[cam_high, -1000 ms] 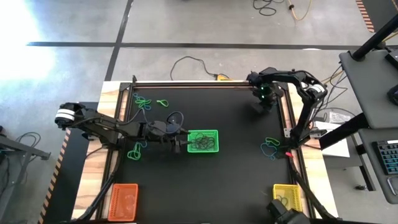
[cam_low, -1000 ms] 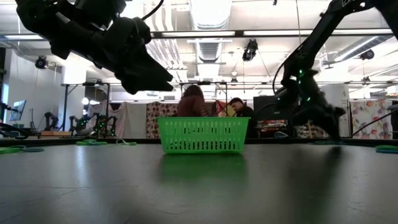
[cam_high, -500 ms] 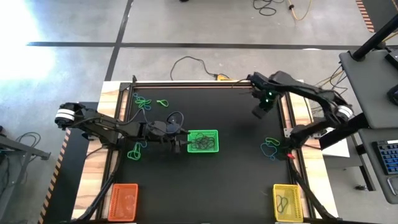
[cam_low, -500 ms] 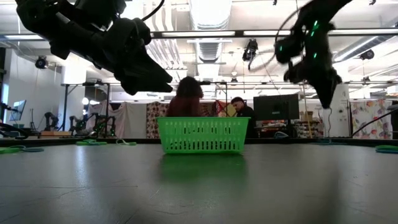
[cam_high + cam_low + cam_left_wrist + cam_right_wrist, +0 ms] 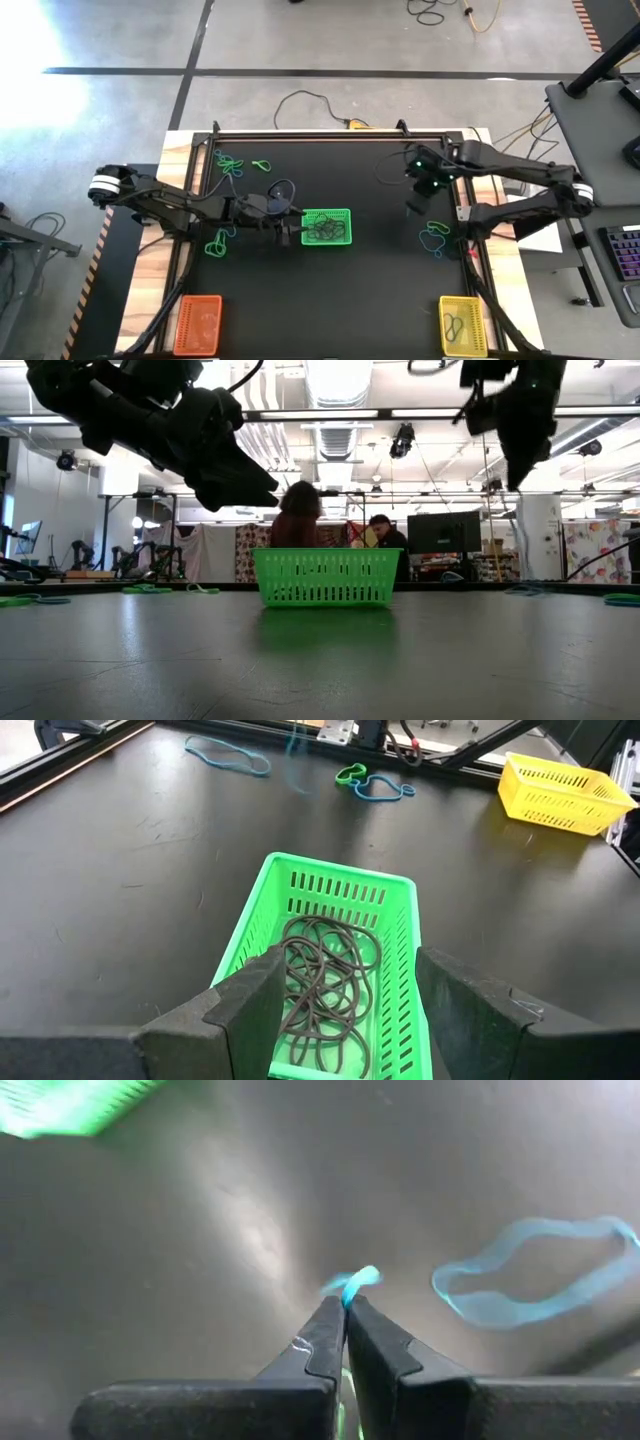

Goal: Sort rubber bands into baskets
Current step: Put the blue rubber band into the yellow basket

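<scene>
The green basket (image 5: 327,227) stands mid-table and holds several rubber bands (image 5: 325,975). My left gripper (image 5: 345,1010) hovers open and empty over the basket's left end, also seen in the high view (image 5: 291,229). My right gripper (image 5: 345,1308) is shut on a blue rubber band (image 5: 355,1282), high above the table right of the basket (image 5: 412,206). More blue and green bands lie below it (image 5: 433,238) and at the far left (image 5: 232,163). The orange basket (image 5: 198,324) and the yellow basket (image 5: 460,325) stand at the near edge. My right gripper pinches a short piece of the blue band (image 5: 350,1288) between its two fingertips, which point down toward the table. Only a small curl of the band shows past the tips. It is lifted clear of the table.
A loose blue band (image 5: 530,1270) lies on the black mat under my right gripper. Green bands (image 5: 216,243) lie left of my left gripper. Black cables run along the table's frame. People sit in the room beyond the table (image 5: 300,520).
My right gripper has risen from the table's far right corner and swung toward the near edge, staying shut. My left gripper has kept still over the green basket.
</scene>
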You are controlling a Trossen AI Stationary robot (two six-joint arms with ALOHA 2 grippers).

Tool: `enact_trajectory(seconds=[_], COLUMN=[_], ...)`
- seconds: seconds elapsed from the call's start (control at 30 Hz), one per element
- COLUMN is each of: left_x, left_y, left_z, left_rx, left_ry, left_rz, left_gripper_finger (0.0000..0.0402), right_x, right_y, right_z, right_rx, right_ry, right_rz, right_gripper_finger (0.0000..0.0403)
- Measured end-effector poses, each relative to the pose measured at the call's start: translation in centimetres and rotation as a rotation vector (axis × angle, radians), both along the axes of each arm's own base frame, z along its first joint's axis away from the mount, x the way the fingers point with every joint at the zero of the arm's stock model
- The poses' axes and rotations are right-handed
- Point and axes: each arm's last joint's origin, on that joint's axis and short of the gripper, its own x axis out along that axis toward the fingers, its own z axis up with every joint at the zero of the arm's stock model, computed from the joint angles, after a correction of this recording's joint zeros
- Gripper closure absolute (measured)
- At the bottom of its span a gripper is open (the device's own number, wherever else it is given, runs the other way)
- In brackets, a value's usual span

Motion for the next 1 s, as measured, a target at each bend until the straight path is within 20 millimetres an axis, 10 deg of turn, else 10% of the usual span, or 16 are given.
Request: enact_trajectory(seconds=[0.63,1.0], left_x=[0.0,0.0], left_y=[0.0,0.0], left_z=[0.0,0.0], left_rx=[0.011,0.005], left_ry=[0.006,0.003], left_rz=[-0.004,0.01], left_gripper_finger=[0.0193,0.0193], right_x=[3.2,1.4], right_y=[6.2,14.8], right_z=[3.9,4.0], right_rx=[0.271,0.736], right_ry=[-0.578,-0.346], right_rz=[0.39,0.416], right_gripper_finger=[0.0394,0.0394])
